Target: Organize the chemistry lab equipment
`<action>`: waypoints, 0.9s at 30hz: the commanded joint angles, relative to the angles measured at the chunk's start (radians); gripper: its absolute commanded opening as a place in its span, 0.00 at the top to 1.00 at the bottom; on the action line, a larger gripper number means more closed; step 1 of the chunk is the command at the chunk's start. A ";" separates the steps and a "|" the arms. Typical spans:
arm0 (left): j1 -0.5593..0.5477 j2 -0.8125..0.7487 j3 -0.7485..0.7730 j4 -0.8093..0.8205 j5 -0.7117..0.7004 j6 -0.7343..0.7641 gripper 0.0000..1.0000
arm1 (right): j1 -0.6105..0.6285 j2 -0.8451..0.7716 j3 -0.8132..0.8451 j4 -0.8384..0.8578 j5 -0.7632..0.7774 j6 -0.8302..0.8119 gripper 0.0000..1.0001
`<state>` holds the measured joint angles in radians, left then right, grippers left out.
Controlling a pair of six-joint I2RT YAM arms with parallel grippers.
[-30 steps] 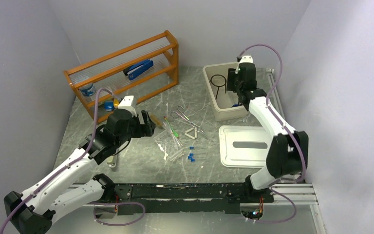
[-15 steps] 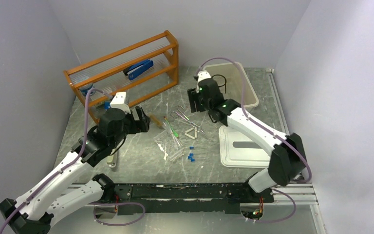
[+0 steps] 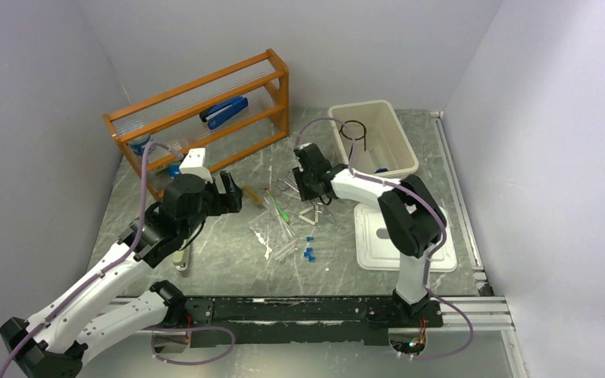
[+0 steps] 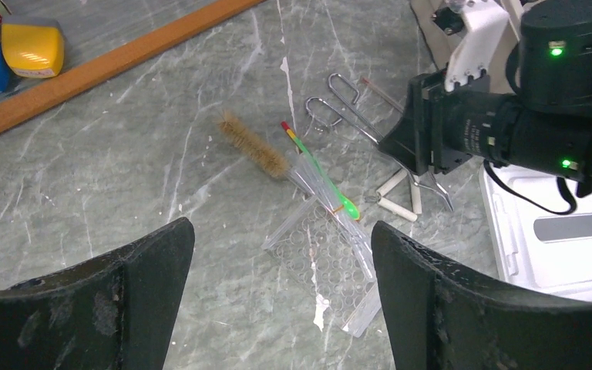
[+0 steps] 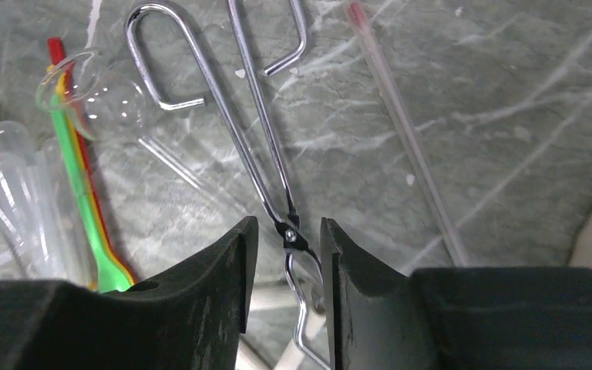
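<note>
Tweezers (image 5: 288, 233) — handles far-left, tips near-right

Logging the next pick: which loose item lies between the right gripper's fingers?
The metal tongs: their pivot sits in the gap of the right gripper. The green stick lies off to one side, the thin glass rod to the other.

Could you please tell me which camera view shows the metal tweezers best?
The right wrist view: the metal tweezers fill the frame, their pivot sharp between the right gripper's jaws. The left wrist view shows only their loop handles and tips, that gripper covering the middle. The top view shows them tiny.
</note>
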<state>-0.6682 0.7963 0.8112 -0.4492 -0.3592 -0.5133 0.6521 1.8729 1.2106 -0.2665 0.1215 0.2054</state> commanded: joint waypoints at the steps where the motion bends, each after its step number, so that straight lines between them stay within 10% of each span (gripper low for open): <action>1: 0.005 0.003 0.004 0.021 0.010 -0.009 0.11 | 0.006 0.054 0.037 0.043 -0.030 -0.008 0.62; 20: 0.005 -0.019 -0.002 0.006 -0.002 -0.011 0.11 | 0.006 0.193 0.111 -0.028 -0.076 -0.137 0.72; 27: 0.005 -0.032 0.002 -0.002 -0.014 -0.010 0.11 | 0.007 0.117 0.080 0.027 -0.090 -0.168 1.00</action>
<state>-0.6682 0.7780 0.8104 -0.4503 -0.3569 -0.5167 0.6518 2.0201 1.3251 -0.2325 0.0582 0.0727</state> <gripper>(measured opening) 0.888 0.094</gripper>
